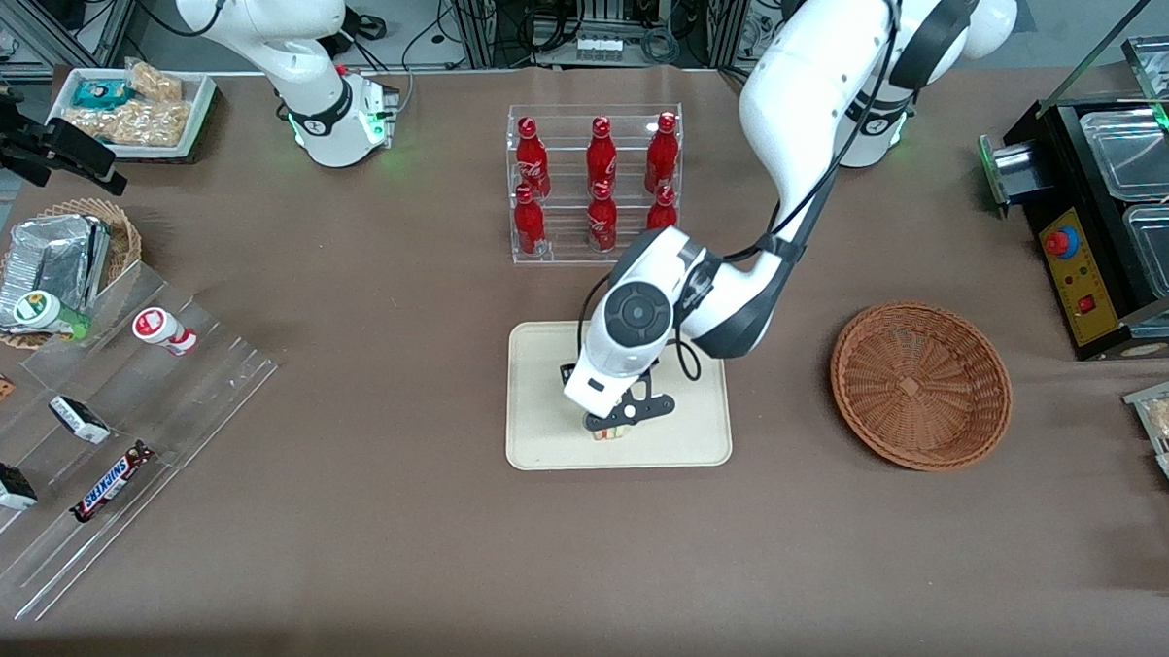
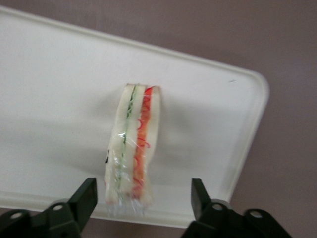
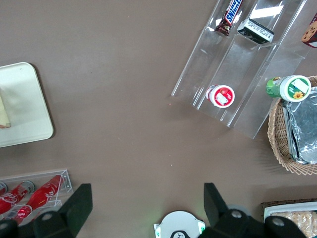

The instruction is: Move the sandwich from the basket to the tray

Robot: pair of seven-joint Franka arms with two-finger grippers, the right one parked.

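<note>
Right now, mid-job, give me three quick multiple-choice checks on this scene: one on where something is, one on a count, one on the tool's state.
1. Where is the sandwich?
A. In the basket
B. On the tray
C. On the bare table

2. How many red bottles stand in the clear rack?
A. Four
B. Six
C. Eight

3. What is the tool doing?
A. Open, fingers on either side of the sandwich without touching it
B. Shut on the sandwich
C. Hovering over the basket

Answers:
1 B: the wedge lies on the cream tray, and the basket holds nothing.
2 B: two rows of three.
3 A: the left wrist view shows gaps between both fingers and the wrap.
</note>
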